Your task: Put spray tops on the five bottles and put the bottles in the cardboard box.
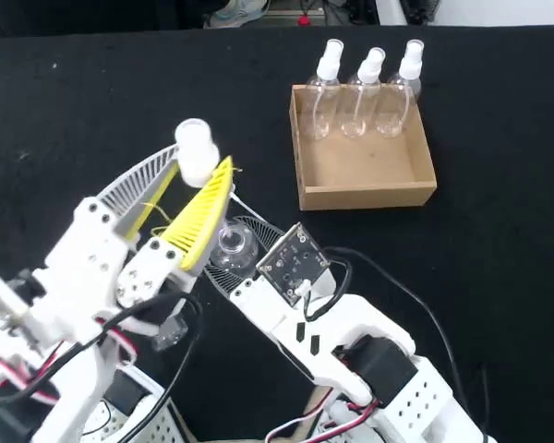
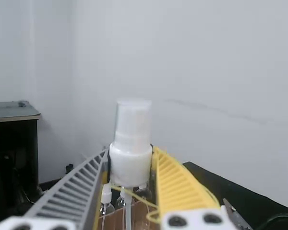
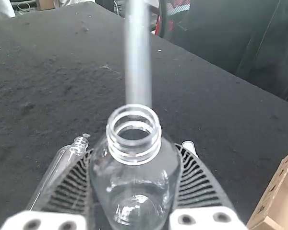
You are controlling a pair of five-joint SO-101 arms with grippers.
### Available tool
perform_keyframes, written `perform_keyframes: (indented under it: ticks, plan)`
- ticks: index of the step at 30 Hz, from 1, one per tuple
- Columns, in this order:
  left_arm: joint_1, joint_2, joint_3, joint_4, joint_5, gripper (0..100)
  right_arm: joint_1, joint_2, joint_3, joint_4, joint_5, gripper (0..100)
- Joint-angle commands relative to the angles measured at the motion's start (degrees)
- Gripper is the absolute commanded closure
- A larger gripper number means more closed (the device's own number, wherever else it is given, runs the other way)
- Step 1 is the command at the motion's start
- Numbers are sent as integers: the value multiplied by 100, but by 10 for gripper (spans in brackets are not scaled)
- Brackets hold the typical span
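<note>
Closest to the lens: right gripper, dark ribbed fingers closed around a clear bottle, held upright with the neck open and uncapped. Directly over that mouth, a thin dip tube, hanging straight down; tip level with the rim, though whether inside it or just above is hard to say. Belongs to a white spray top, pinched between one grey and one yellow finger of the left gripper and carried with the nozzle end up. From the high view, both grippers left of centre, the spray top over the held bottle. Just beside the right gripper, lying flat on the black table, a second bottle, clear and without a top. Farther out, in the upper right of the high view, the cardboard box, open side up. Inside it, three bottles with spray tops on, standing in a row against the far wall, well apart from both grippers.
</note>
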Motion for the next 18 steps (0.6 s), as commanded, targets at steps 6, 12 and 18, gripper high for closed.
perform_keyframes:
  ticks: [6,12,18]
  plan:
    - [66,62,-611,510,-9,963,-53,22,-57,-9,-18,946]
    - [66,70,-110,281,9,963,-53,22,-57,-9,-18,946]
    - [66,70,470,-404,-9,963,-53,4,-57,-9,-18,946]
